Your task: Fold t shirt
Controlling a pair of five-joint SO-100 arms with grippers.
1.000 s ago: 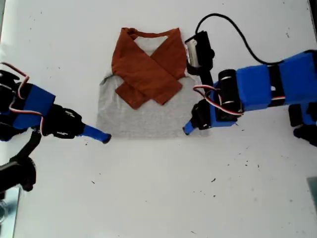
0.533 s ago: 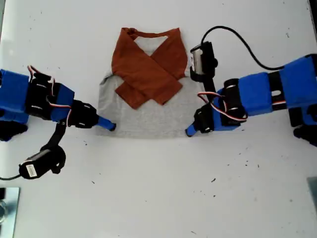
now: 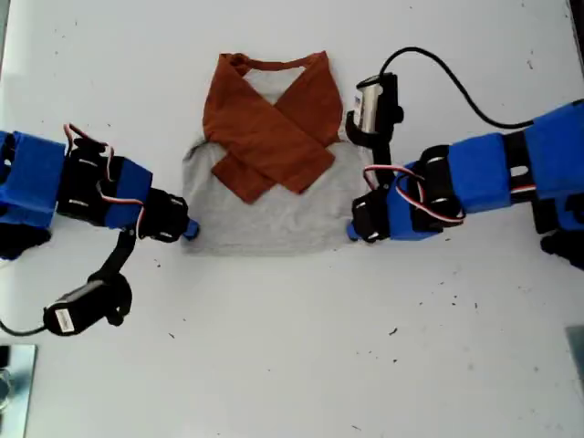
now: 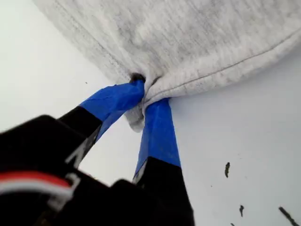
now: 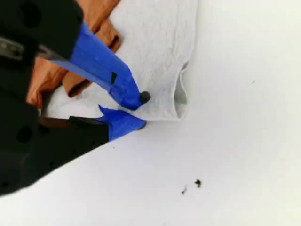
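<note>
While my first tool (image 4: 143, 101) shows clamped on a bunched hem corner of the t shirt (image 4: 188, 42) only in its wrist view, my second tool (image 5: 136, 110) sits slightly parted at another corner. Beyond, on the white tabletop (image 3: 292, 347), the exterior view shows rust sleeves (image 3: 269, 128) crossed over grey.

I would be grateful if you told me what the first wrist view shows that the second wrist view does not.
Only the first wrist view: my first gripper shut on a bunched corner of the grey shirt.

Only the second wrist view: the orange sleeves, and my second gripper with its jaws a little apart at the hem's edge, one over the fabric, one by the table.

Both: grey fabric, the white table and dark specks on it.
</note>
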